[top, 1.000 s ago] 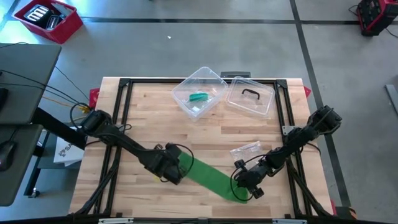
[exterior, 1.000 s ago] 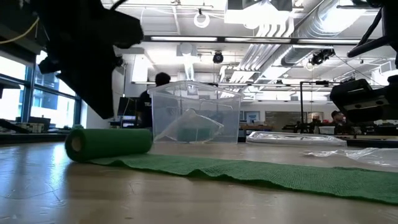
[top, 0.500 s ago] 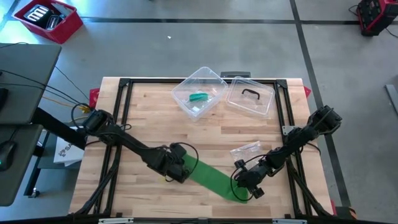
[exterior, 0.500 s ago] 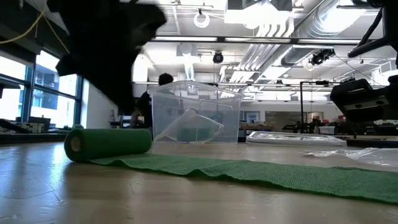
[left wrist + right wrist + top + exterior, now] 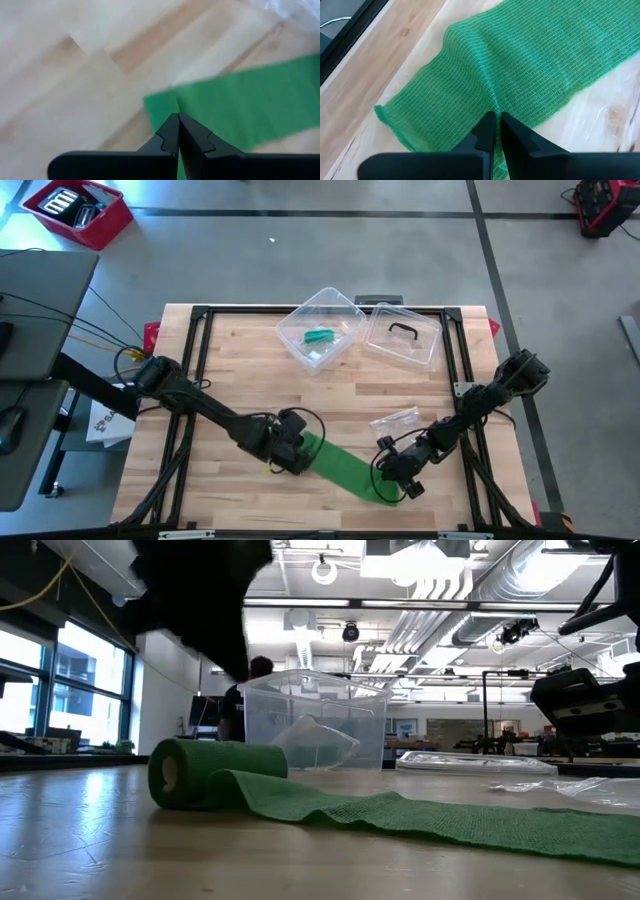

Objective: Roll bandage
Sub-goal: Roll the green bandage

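The green mesh bandage lies near the table's front edge. The right gripper, fingers together, pins its loose end; the left gripper, also closed, is lifted above the roll. Uneven pushing could skew the roll.

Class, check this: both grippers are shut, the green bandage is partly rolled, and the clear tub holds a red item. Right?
Not quite: in the high view the item in the clear tub is green, not red. The rest stands.
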Action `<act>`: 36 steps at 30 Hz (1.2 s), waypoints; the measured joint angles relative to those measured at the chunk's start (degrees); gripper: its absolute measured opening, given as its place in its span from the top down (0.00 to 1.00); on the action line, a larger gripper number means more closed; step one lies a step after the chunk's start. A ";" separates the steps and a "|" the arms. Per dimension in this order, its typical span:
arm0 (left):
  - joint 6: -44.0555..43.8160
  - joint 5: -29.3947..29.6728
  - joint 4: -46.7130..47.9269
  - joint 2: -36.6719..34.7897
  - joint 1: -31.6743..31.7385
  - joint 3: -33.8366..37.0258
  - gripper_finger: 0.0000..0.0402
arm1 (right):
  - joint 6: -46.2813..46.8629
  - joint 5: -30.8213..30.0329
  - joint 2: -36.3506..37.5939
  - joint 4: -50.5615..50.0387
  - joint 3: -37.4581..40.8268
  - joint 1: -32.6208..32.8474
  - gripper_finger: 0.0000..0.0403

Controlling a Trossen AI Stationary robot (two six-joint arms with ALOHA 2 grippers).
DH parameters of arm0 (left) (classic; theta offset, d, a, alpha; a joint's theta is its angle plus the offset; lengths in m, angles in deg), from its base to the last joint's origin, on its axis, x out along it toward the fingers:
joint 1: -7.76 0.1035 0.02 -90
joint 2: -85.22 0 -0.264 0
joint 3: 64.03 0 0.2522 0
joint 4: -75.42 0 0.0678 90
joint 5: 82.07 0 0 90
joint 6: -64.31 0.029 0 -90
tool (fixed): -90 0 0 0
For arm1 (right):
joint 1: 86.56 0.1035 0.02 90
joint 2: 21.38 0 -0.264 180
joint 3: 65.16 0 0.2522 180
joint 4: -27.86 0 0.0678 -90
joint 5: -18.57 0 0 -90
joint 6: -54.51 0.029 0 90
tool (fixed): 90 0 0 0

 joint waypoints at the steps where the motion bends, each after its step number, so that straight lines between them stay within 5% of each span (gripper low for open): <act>1: 0.88 0.75 1.53 0.00 0.04 -1.12 1.00 | 0.01 -0.10 -0.04 -0.10 0.00 0.01 0.95; 16: 3.92 1.85 -2.49 0.69 0.22 -1.33 1.00 | -2.09 0.47 0.18 -2.76 -0.28 9.12 0.99; 27: -4.93 -4.27 7.66 3.32 0.57 -1.32 1.00 | 0.13 0.19 0.45 -3.66 -0.33 12.16 1.00; 32: -2.77 -10.73 0.67 9.54 1.03 -1.40 1.00 | 0.04 0.08 0.45 -3.66 -0.33 11.93 1.00; 36: -1.03 -9.06 -1.49 11.11 0.75 -5.26 1.00 | 0.22 0.02 0.43 -3.79 -0.33 11.90 1.00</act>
